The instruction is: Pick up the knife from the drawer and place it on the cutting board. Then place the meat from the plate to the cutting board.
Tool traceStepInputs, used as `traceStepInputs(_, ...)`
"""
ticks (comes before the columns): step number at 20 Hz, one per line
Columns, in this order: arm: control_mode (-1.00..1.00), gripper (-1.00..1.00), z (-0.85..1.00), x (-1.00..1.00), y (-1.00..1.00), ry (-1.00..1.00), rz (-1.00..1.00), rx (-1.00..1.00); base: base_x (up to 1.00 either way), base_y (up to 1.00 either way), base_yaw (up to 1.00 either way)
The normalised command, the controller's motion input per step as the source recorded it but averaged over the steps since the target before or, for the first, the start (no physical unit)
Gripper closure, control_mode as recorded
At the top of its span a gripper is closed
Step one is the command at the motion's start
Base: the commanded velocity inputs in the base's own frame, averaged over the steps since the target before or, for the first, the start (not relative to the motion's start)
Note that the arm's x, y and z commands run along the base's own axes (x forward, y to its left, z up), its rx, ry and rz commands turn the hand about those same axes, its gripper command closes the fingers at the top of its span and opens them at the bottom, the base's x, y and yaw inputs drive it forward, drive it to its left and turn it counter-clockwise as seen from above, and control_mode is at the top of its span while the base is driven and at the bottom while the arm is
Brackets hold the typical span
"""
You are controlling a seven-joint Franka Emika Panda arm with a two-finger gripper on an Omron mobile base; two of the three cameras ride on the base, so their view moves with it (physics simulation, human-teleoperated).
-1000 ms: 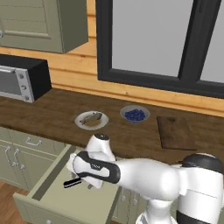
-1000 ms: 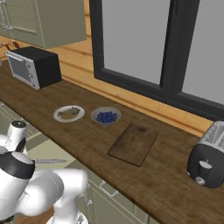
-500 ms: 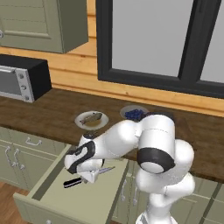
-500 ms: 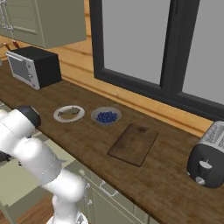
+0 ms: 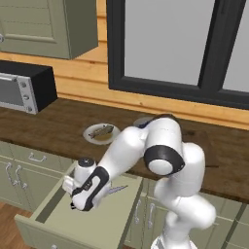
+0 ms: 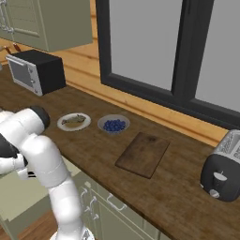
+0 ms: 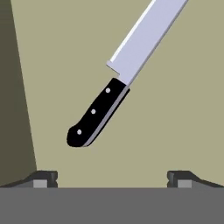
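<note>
Hand (image 7: 112, 177) spread wide above one knife (image 7: 124, 72) in one drawer (image 5: 92, 220).

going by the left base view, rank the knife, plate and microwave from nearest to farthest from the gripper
1. The knife: in the open drawer, its blade poking out just right of the gripper.
2. The plate: on the counter, up behind the gripper.
3. The microwave: far left end of the counter.
</note>
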Motion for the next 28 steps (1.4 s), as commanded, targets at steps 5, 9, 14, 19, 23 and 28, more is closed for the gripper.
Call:
traceStepInputs(5,-1.0,-1.0,0.0,0.13,-0.03,0.0,0.0,0.0,0.0,0.0,0.0)
traceStepInputs(9,-1.0,-1.0,0.0,-0.05,-0.52,0.01,-0.01,0.0,0.0,0.0,0.0)
traceStepInputs(14,-1.0,-1.0,0.0,-0.02,-0.67,0.08,-0.1,0.0,0.0,0.0,0.0)
traceStepInputs(19,-1.0,-1.0,0.0,0.22,-0.09,0.24,-0.11,0.0,0.0,0.0,0.0)
traceStepInputs(23,-1.0,-1.0,0.0,0.24,0.08,0.3,-0.08,0.0,0.0,0.0,0.0)
traceStepInputs(28,-1.0,-1.0,-0.01,0.34,0.12,0.31,-0.09,-0.01,0.0,0.0,0.0)
